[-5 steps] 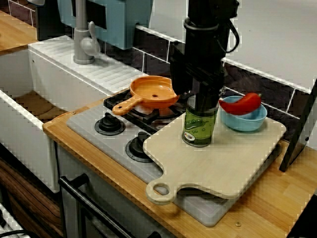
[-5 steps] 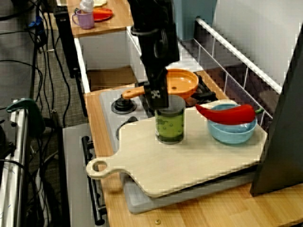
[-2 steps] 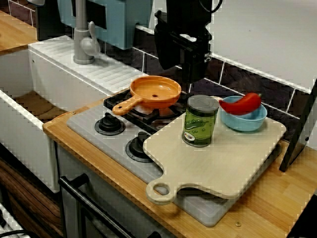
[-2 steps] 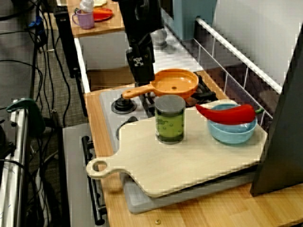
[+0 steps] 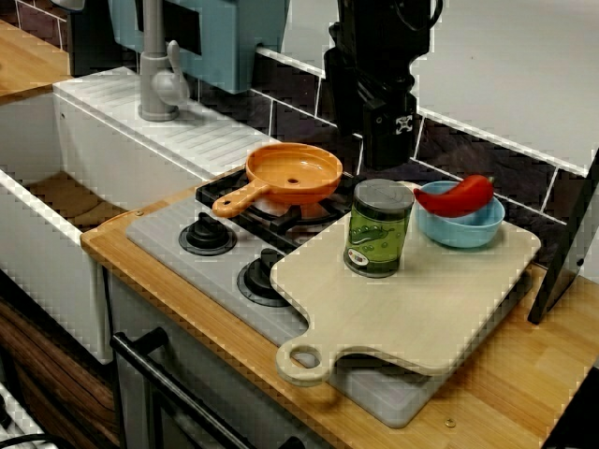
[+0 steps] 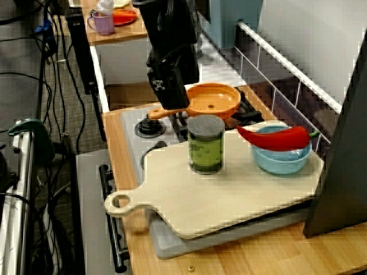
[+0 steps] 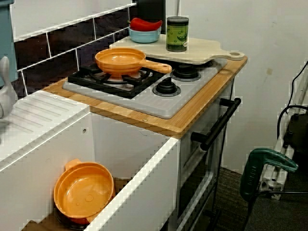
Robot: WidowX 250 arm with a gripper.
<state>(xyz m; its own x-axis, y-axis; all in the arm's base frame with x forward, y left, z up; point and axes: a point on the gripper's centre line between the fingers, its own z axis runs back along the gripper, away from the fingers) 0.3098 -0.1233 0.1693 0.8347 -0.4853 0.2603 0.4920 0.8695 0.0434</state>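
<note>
A green can with a grey lid stands upright on the pale wooden cutting board, also seen from the side as the can and from the sink end as the can. My black gripper hangs above and behind it, nearer the orange pan, open with nothing between its fingers. In the side view the gripper is over the pan's handle, clear of the can. The sink-end view does not show the gripper.
A blue bowl holding a red pepper sits at the board's far corner. The board overhangs the grey hob. A white sink with a faucet lies left, an orange bowl inside. A black panel stands right.
A second ago my gripper was down around the can. It has let go, risen well above it and drawn back toward the pan. The can stays upright in place.
</note>
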